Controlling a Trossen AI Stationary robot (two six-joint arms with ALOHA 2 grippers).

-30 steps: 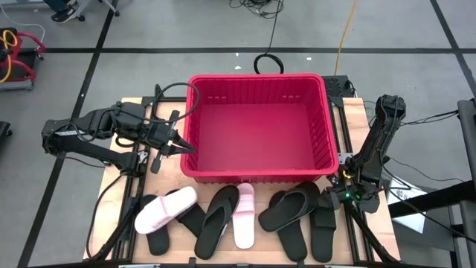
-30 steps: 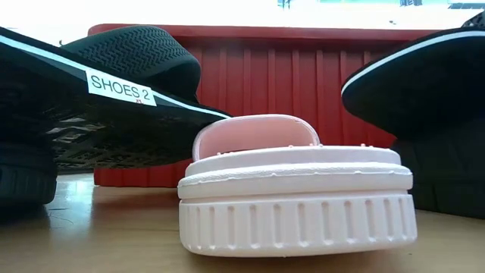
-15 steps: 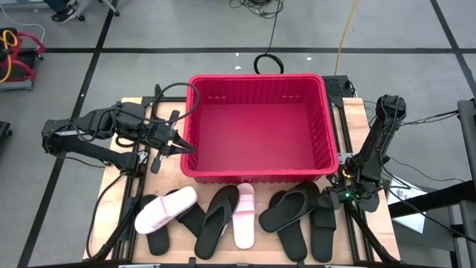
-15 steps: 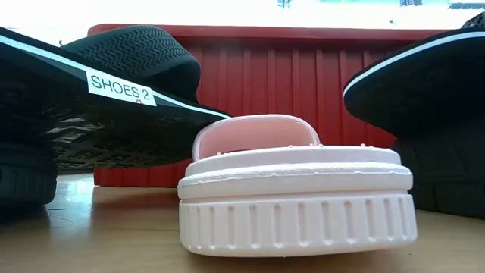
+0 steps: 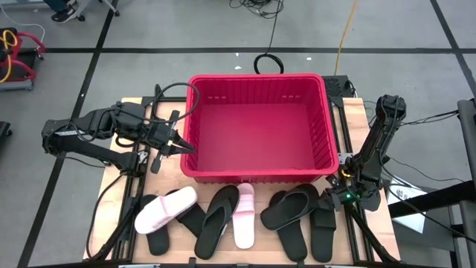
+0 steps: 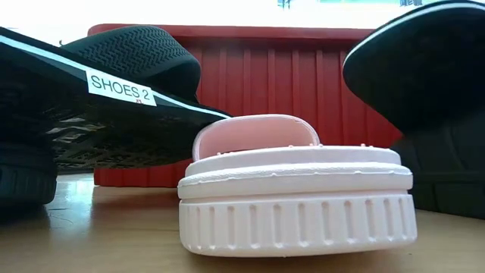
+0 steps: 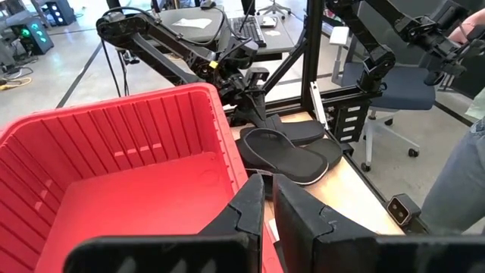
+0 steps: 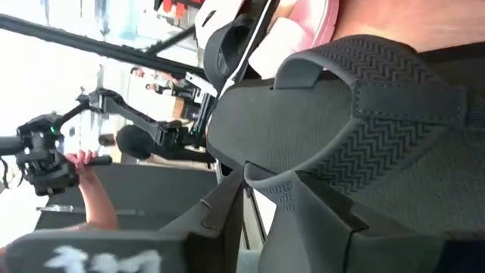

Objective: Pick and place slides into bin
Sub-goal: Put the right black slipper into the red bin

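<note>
The red bin (image 5: 256, 176) stands mid-table. Several slides lie along the near edge: a pink one (image 5: 165, 209) across a black one (image 5: 159, 237), a black one (image 5: 216, 221), a second pink one (image 5: 245, 215) and three black ones at the right (image 5: 288, 210), (image 5: 322, 229). My right gripper (image 5: 329, 195) is at the right-hand three, shut on the upper black slide (image 8: 356, 114). My left gripper (image 5: 181, 147) hovers by the bin's left wall (image 7: 114, 129), shut and holding nothing. My right gripper pinches the upper black slide's rim (image 8: 265, 184) between its two fingers, at the end toward the table's right edge, close to the ribbed strap (image 8: 379, 98). The fingers come in roughly level from the right. That end (image 6: 417, 68) is tipped up, its sole showing; what the other end rests on does not show.
The bin's near wall (image 6: 303, 83) rises close behind the row of slides. A black slide labelled SHOES 2 (image 6: 114, 83) leans over the pink one (image 6: 295, 189). People show beyond the table: a hand (image 8: 91, 189) and a standing figure (image 7: 462, 167).
The black slide in my right gripper has tipped: its held end has risen higher in the low view, turning more of the sole toward that camera. The other slides and my left arm have kept still.
</note>
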